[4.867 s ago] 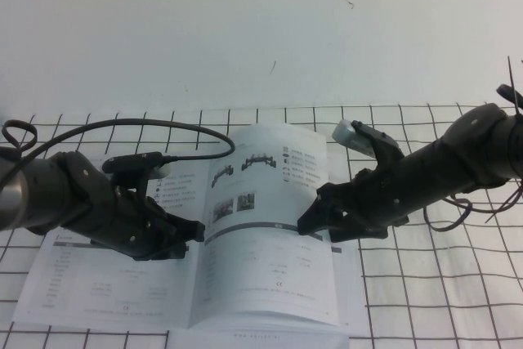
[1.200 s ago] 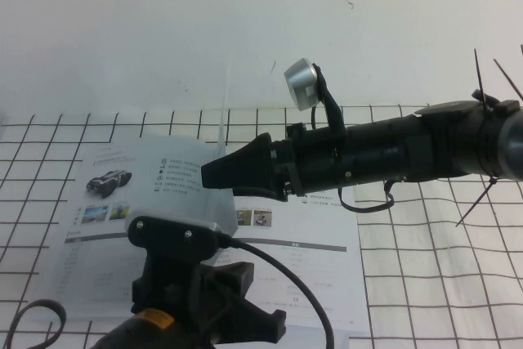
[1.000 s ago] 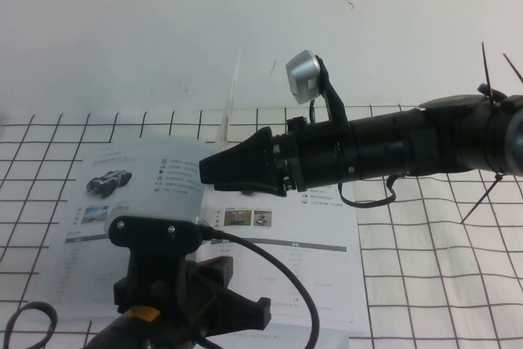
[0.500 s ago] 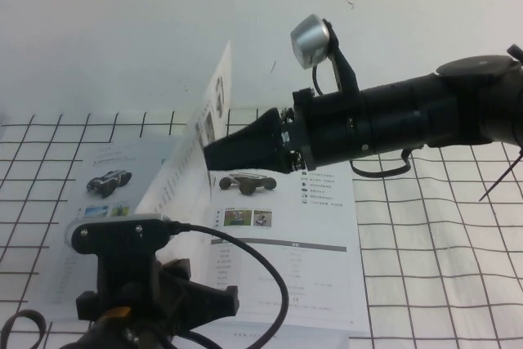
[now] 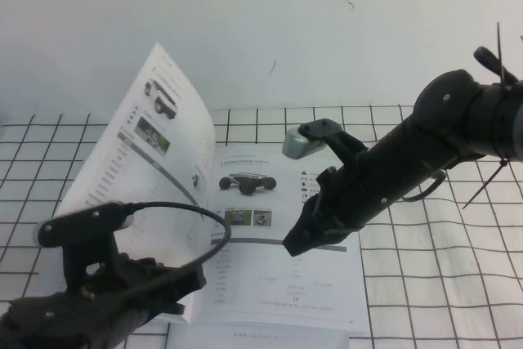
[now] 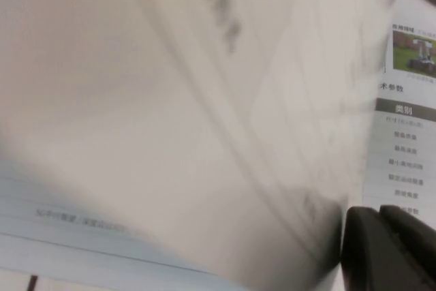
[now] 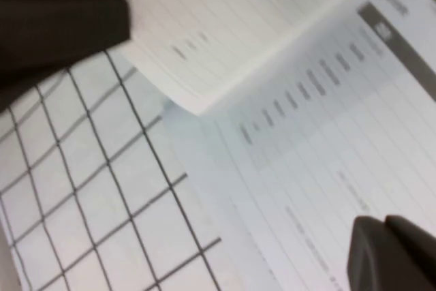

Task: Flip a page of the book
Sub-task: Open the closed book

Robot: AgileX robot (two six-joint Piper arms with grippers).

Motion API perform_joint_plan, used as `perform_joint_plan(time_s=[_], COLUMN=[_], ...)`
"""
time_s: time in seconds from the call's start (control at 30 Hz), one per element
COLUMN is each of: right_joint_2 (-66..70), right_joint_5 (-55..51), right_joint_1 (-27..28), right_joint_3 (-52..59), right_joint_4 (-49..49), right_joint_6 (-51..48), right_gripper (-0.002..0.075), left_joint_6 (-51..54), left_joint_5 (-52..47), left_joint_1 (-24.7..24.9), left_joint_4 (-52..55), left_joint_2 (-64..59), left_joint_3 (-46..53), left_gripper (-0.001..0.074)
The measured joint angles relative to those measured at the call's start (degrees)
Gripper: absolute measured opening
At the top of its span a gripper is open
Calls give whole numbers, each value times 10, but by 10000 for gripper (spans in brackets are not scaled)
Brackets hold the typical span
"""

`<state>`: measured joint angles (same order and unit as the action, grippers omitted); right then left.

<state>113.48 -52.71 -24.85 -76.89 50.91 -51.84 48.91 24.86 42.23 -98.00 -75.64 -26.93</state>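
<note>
The book [image 5: 270,275] lies open on the gridded table. The page [image 5: 143,153] stands lifted from the spine and curls over to the left, its small white vehicle picture facing up. My left gripper [image 5: 194,277] is shut, low at the book's near left, in front of the leaning page. In the left wrist view the page [image 6: 170,114] fills the frame beside the shut left gripper [image 6: 390,250]. My right gripper [image 5: 292,244] is shut, its tip just over the right-hand leaf, clear of the page. In the right wrist view the right gripper [image 7: 395,253] hangs over the book's tables [image 7: 327,134].
A white sheet edge [image 5: 261,337] shows under the book's near side. The gridded table [image 5: 441,284] runs out to the right, with a plain white wall [image 5: 245,22] behind. The left arm's cable [image 5: 208,218] loops over the book's spine.
The page has swung from upright at the spine over to the left. My right arm has drawn back right and dropped to above the right-hand leaf. My left arm has moved left.
</note>
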Motion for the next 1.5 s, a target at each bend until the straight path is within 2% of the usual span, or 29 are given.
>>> perform_joint_plan(time_s=[0.2,0.33,0.43,0.7,1.1,1.37,1.5], right_joint_2=[57,78,79,79,66,-63,-143], right_joint_5=[12,17,20,20,27,81,67], right_joint_1=[-2,-2,-2,-2,-2,-2,-2], right_joint_3=[-1,-1,-1,-2,-3,-3,-3], right_joint_4=[-26,-41,-64,-110,-143,-168,-251], right_joint_6=[9,19,36,72,99,99,114], right_gripper=[1,1,1,1,1,1,1], left_joint_6=[34,46,66,77,85,142,222], left_joint_5=[-156,-235,-265,-273,-301,-337,-376], left_joint_1=[-119,-179,-205,-211,-214,-214,-214], left_joint_4=[0,4,8,9,9,10,24], left_joint_2=[-11,-48,-89,-151,-144,19,131], left_joint_3=[0,0,0,-5,-7,-6,-5], left_gripper=[-3,-3,-3,-3,-3,-3,-3])
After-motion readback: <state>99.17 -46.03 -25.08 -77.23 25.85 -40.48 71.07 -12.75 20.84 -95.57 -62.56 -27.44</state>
